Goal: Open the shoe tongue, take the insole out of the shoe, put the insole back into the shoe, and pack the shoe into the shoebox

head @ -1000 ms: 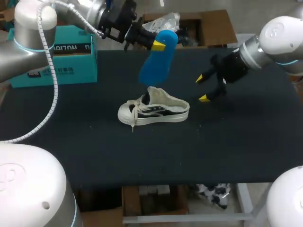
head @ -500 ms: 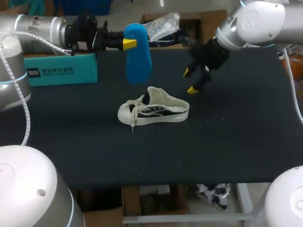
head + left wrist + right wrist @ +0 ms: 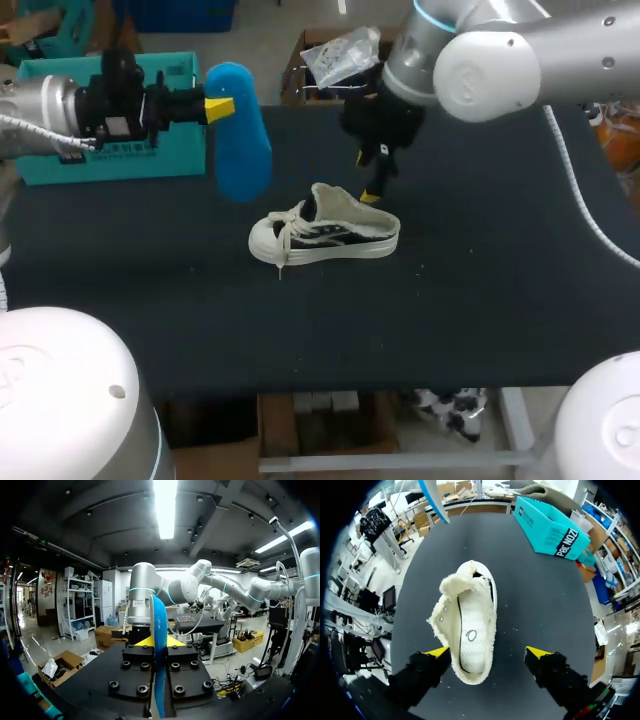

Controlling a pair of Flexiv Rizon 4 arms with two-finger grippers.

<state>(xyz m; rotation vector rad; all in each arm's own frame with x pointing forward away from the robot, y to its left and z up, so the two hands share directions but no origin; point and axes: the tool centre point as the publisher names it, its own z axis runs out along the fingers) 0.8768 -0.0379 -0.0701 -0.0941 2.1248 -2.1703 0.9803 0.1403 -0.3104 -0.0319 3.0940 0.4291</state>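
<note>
1. White canvas low-top sneaker (image 3: 325, 235) is lying upright at the middle of the dark counter (image 3: 480, 320), with its toe pointing to 9 o'clock.
2. Blue foam insole (image 3: 240, 135) is hanging in the air at 10 o'clock from the sneaker. The left hand (image 3: 218, 108) is clamping its top end.
3. Right hand (image 3: 367, 177) is hovering at 1 o'clock, over the heel, with fingers spread and holding nothing.
4. Teal cardboard shoebox (image 3: 60, 165) is sitting at the counter's 10 o'clock corner.

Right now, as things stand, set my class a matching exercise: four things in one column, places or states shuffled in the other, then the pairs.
Things: 1 insole; 2 shoe; 3 shoebox; 4 right gripper.
States: A open, above the shoe; B held up in the air; C upright on the table; D teal, far left.
Pairs: 1-B; 2-C; 3-D; 4-A.
</note>
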